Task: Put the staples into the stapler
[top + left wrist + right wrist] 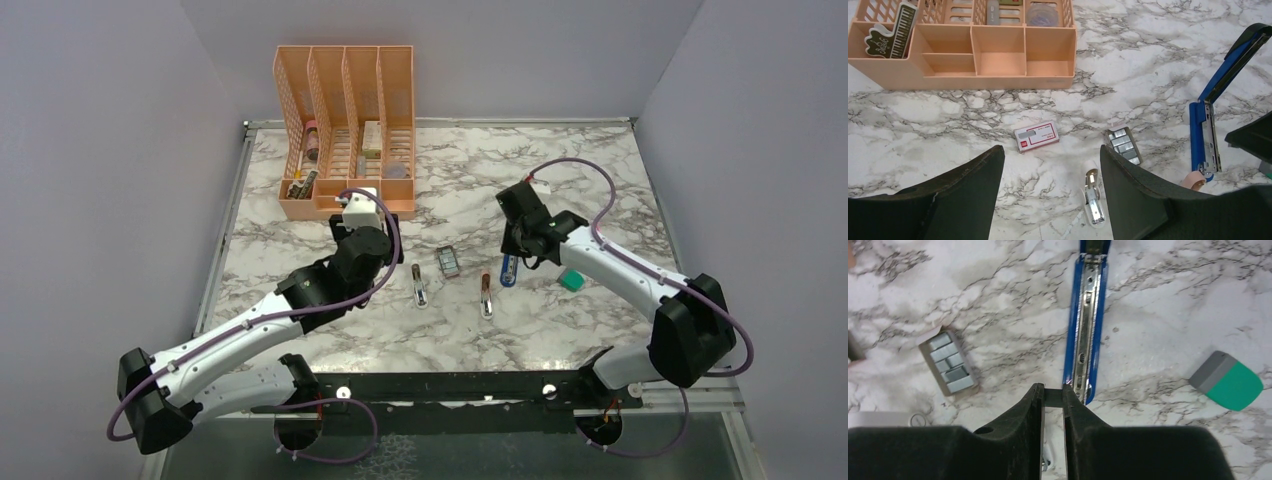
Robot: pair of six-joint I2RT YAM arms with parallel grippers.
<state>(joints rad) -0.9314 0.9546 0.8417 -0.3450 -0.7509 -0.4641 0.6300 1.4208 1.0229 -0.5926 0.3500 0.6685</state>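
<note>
A white, grey-veined marble table (600,180) is enclosed on three sides by plain pale lavender walls (90,150), evenly lit.

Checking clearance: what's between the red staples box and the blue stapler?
An open tray of staple strips lies between red staples box and stapler; seen in left wrist view.

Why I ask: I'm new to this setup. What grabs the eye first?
The blue stapler lies swung open on the marble table with its metal channel bare, one end just at the tips of the shut right gripper. Left of it sits an open tray of grey staples. A peach desk organizer stands at the back left.
</note>
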